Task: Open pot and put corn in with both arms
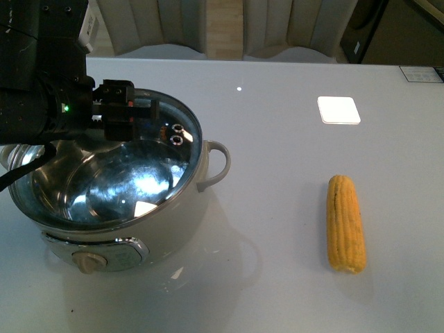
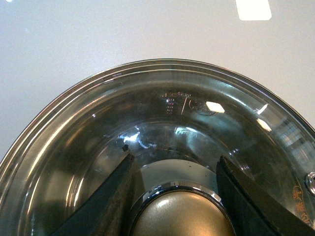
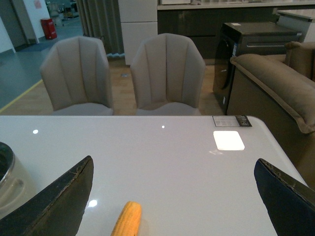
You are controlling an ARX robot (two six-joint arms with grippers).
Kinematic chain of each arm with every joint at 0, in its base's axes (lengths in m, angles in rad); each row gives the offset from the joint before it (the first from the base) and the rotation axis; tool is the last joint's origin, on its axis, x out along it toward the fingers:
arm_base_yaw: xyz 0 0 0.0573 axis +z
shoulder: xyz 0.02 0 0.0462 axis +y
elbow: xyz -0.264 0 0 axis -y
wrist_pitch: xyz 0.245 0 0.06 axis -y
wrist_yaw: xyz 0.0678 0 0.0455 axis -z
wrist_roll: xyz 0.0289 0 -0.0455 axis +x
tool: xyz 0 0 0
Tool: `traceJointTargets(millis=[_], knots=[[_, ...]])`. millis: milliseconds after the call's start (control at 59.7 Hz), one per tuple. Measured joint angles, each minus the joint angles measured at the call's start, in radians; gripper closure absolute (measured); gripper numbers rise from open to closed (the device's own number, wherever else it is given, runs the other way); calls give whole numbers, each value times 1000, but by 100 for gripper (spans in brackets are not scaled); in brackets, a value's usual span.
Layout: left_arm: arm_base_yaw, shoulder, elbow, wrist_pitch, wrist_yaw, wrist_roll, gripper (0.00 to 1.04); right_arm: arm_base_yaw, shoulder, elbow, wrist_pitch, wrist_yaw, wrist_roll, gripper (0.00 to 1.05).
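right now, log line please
left gripper: astride lid knob | right gripper: open, empty | lid: on pot | corn: on table

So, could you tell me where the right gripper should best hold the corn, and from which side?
I would grip the corn around its middle, from above, jaws across its width. It lies flat on the table, pointing away from the robot, and narrows at the far end, so the middle looks best balanced. The right gripper is open.
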Motion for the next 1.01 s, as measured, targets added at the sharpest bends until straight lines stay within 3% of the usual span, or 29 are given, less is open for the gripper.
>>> traceJointTargets(millis=[1005], knots=[[9,-194,6,-142,-31,67,61,0,0,0,0,0,0,9]])
